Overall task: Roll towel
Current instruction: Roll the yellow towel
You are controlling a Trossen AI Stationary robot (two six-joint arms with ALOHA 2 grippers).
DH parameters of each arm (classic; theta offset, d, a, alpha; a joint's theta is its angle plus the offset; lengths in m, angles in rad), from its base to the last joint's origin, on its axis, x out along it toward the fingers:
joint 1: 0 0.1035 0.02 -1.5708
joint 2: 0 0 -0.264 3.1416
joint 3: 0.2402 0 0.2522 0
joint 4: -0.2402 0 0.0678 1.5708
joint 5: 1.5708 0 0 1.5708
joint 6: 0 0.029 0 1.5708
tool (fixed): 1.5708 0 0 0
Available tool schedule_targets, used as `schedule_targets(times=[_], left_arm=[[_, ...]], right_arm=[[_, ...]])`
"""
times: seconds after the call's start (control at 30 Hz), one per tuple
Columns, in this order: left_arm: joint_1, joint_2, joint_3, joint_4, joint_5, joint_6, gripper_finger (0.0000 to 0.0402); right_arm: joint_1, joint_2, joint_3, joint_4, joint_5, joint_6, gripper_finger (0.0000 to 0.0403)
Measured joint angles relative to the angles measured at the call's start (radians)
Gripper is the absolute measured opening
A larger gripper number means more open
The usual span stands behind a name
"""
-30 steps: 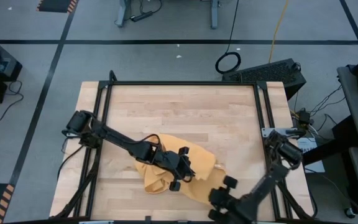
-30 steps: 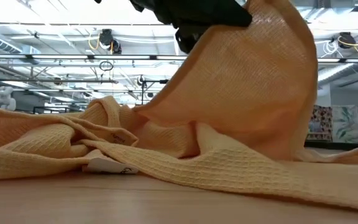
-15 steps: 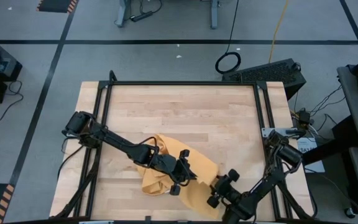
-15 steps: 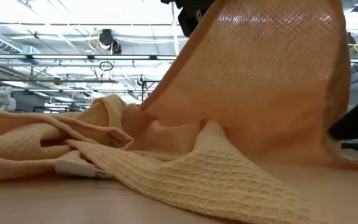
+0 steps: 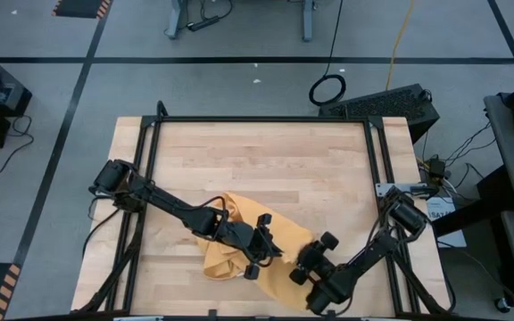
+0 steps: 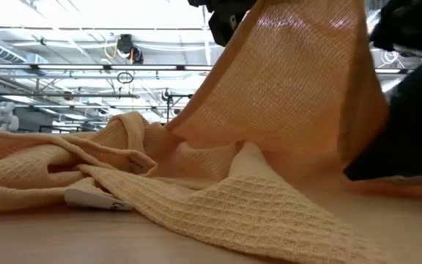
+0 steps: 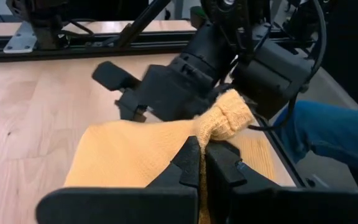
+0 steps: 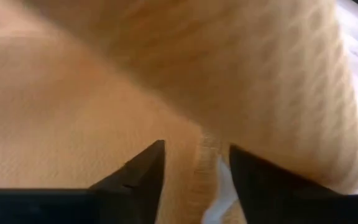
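Observation:
The mustard-yellow towel (image 5: 230,254) lies crumpled on the near middle of the wooden table, and part of it is raised. My left gripper (image 5: 273,250) reaches in from the table's left and is shut on the towel (image 7: 135,155). My right gripper (image 5: 310,260) is open, close to the towel's right side and just right of my left gripper. In the right wrist view its fingers (image 8: 148,165) stand on either side of a hemmed towel edge (image 8: 207,155). In the low view the raised cloth (image 6: 291,81) hangs as a sheet. The rest lies in folds (image 6: 108,169) on the table. My left gripper pinches a bunched corner of the towel (image 7: 224,118) between its two fingers (image 7: 188,158), and the bunch sticks out past the fingertips. The fingers come from the table's left. The held part is lifted clear, the cloth hangs below it, and the rest lies on the table. Whether my right gripper touches the towel edge, I cannot tell.
A black frame (image 5: 257,119) runs around the tabletop. Bare wood (image 5: 266,160) lies on the table's far half. A white label (image 6: 94,198) shows on the towel near the table's front. A person's blue-clad leg (image 7: 334,130) is beyond the table's right edge.
My right gripper has come from the table's near right corner toward the towel and my left gripper, and now stands at the towel's right edge. My left gripper has raised its held part of the towel a little higher, while the rest stays on the table.

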Motion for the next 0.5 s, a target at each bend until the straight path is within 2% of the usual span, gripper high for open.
schedule_targets(times=[0.23,0.4,0.5], left_arm=[[0.0,0.0,0.0,-0.063,0.0,0.001,0.0006],[0.006,0.0,0.0,-0.12,-0.023,0.001,0.0006],[0.013,0.0,0.0,-0.121,-0.044,0.002,0.0006]], right_arm=[[0.006,0.0,0.0,-0.096,-0.075,0.008,0.0017],[0.068,-0.022,0.036,-0.226,-0.082,0.082,0.0006],[0.116,-0.057,0.055,-0.241,-0.081,0.017,0.0002]])
